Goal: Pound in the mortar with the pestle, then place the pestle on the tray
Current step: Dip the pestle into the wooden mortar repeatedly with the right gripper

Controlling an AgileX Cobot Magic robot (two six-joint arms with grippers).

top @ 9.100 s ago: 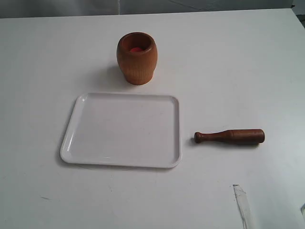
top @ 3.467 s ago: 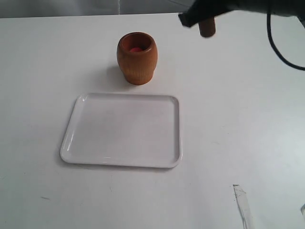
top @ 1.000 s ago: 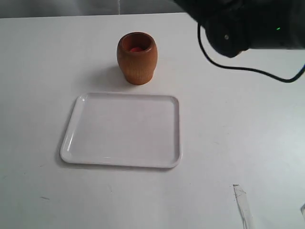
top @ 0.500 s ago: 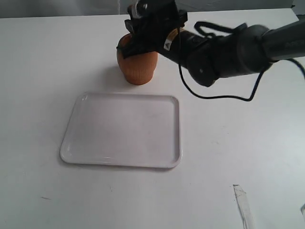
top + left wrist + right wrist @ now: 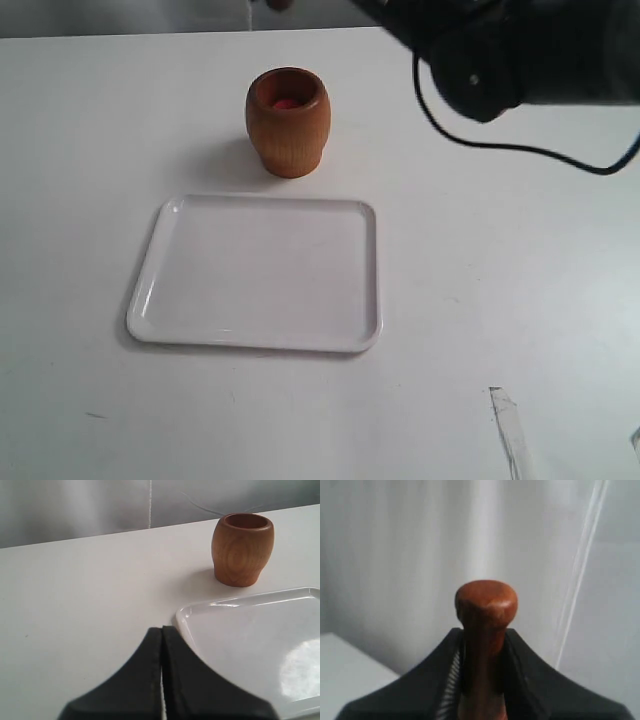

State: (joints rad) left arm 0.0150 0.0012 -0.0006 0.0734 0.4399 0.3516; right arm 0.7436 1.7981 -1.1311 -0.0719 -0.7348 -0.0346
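While the white desk [image 5: 520, 260] fills almost the whole exterior view, the dark right arm [image 5: 530, 50] crosses its upper right corner, a black cable [image 5: 520, 150] looping beneath it. Next in size, the tray [image 5: 260, 270] lies flat near the middle of the desk. The mortar [image 5: 288, 125] stands upright just above the tray's upper edge in that view, apart from it, with red showing inside its mouth. The pestle [image 5: 485, 605] is off the desk, pinched between the black fingers of the right tool [image 5: 484, 632], its rounded knob poking out past the fingertips against a pale backdrop. The left tool [image 5: 161, 630] has its two fingers pressed together with nothing between them, well above the desk and away from the tray.
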